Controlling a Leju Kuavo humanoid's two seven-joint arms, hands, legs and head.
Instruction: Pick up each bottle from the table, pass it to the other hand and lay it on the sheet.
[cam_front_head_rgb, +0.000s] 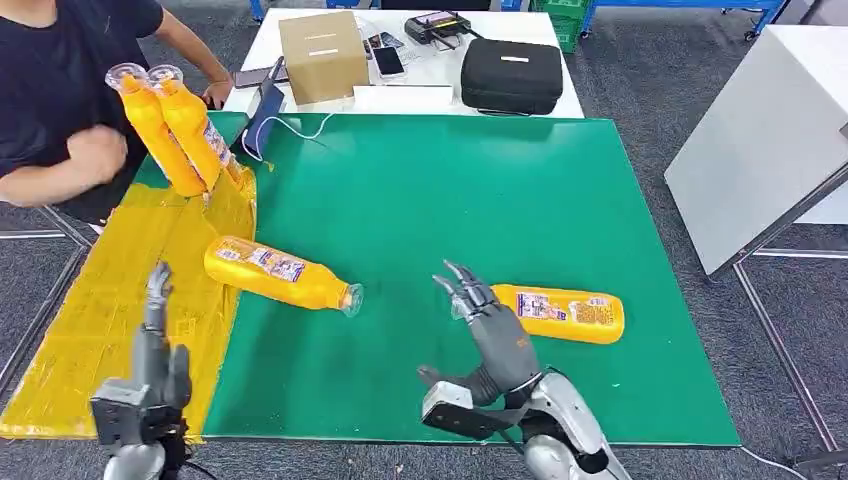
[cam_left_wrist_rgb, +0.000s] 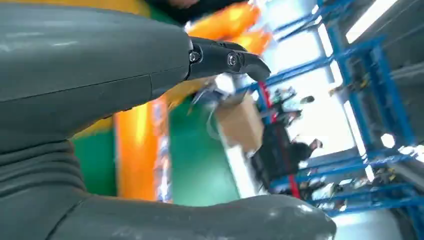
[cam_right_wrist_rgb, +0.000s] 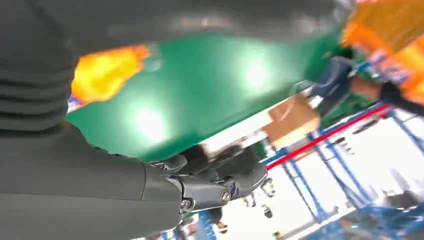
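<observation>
Your right hand (cam_front_head_rgb: 497, 343) nearest, fingers apart and empty, hovering near one bottle (cam_front_head_rgb: 560, 313) on the green tabletop (cam_front_head_rgb: 450, 200), your left hand (cam_front_head_rgb: 150, 360) open over the yellow sheet (cam_front_head_rgb: 90, 310), second bottle (cam_front_head_rgb: 280, 272) straddling the sheet's edge.

Bottle by the sheet (cam_front_head_rgb: 281, 272): printed label, wording too small to read.
Bottle on the right (cam_front_head_rgb: 560, 313): printed label, wording too small to read.
Standing bottles (cam_front_head_rgb: 180, 125): labels illegible.
Cardboard box (cam_front_head_rgb: 322, 56): white strip, no legible text.
</observation>
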